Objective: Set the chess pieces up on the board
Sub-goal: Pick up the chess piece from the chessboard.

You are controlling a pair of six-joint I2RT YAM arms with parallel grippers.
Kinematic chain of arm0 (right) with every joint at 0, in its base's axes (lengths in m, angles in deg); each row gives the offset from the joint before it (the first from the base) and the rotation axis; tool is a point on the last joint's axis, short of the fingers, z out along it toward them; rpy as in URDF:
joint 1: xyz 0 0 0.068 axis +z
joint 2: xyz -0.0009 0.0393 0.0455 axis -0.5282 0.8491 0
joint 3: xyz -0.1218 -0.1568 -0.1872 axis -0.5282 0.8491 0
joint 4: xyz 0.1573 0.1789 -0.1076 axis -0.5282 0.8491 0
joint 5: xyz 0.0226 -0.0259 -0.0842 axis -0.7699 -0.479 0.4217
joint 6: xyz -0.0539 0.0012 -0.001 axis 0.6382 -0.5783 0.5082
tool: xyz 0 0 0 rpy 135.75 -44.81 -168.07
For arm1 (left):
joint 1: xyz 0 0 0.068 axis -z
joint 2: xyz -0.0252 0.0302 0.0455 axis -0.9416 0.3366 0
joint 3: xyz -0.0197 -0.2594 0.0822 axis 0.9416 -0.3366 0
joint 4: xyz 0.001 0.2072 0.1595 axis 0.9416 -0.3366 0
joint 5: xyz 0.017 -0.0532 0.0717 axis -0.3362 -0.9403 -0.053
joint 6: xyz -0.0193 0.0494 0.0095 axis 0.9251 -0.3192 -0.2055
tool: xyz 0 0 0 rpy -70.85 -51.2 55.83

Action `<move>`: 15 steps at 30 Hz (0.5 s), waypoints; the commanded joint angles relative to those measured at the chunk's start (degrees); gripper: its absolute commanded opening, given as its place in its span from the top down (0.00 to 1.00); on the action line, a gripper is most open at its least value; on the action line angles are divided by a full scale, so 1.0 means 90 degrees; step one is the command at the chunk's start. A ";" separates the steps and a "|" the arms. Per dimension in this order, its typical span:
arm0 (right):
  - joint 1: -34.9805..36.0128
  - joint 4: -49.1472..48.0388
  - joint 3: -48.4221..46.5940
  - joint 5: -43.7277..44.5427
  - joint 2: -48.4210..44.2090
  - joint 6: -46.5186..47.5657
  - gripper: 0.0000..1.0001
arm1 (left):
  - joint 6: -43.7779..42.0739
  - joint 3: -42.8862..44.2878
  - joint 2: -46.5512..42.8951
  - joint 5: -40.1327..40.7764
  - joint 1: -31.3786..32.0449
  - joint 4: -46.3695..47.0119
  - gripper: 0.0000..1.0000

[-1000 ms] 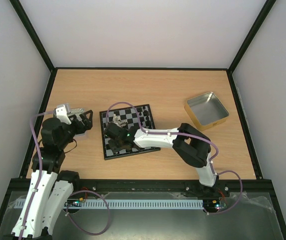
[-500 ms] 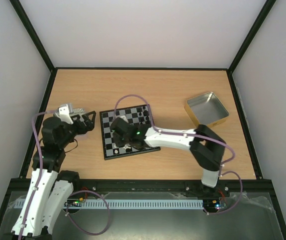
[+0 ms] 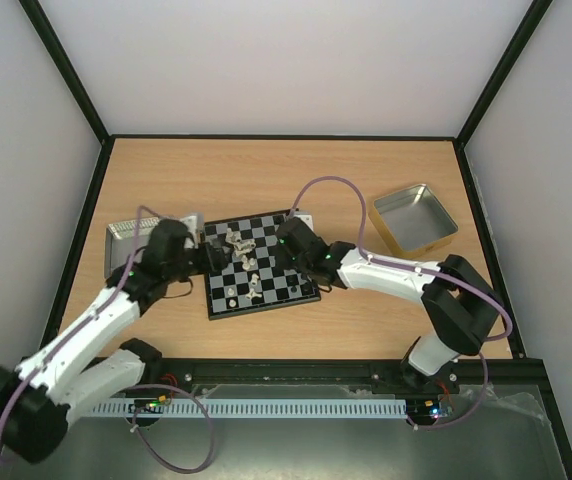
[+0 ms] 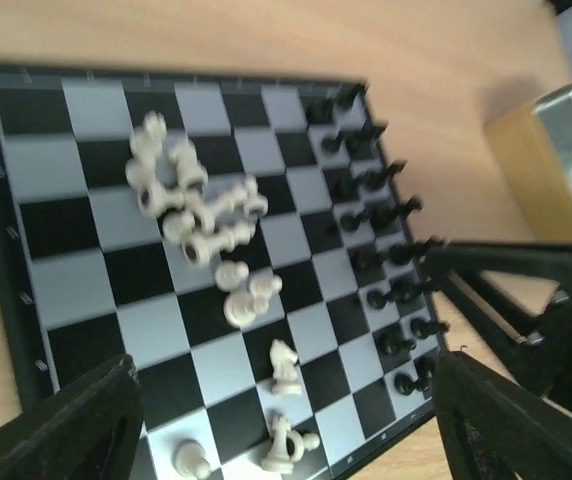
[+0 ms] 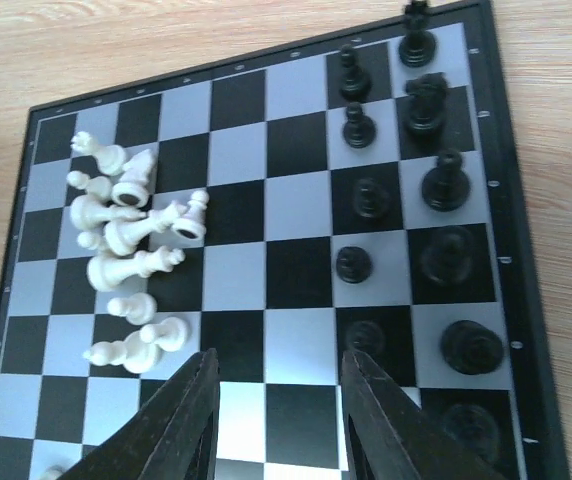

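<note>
The board (image 3: 276, 291) lies at the table's middle. Several cream-white chess pieces (image 3: 236, 243) lie tipped in a heap on its left half, with a few more (image 3: 251, 290) towards the near edge. In the left wrist view the heap (image 4: 191, 210) lies on the board (image 4: 66, 290), and black pieces (image 4: 381, 230) stand in two rows along the right side. My left gripper (image 4: 286, 425) is open and empty over the board's left edge (image 3: 209, 256). My right gripper (image 5: 281, 420) is open and empty above the board (image 5: 236, 275), between the white heap (image 5: 126, 250) and the black rows (image 5: 416, 200).
A silver tin (image 3: 126, 240) lies left of the board, behind my left arm. A second tin with gold sides (image 3: 413, 220) stands at the right and shows in the left wrist view (image 4: 566, 160). My right gripper's black body (image 4: 526, 300) is at the board's right side.
My left arm swung from the left tin to the board's left edge. My right gripper drew back from the board's left half to its far right, uncovering the white heap.
</note>
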 commanded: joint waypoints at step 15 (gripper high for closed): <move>-0.0322 -0.0582 0.0723 0.0094 -0.0713 0.0051 0.67 | 0.1067 0.1455 0.3709 0.1519 0.1638 -0.0135 0.59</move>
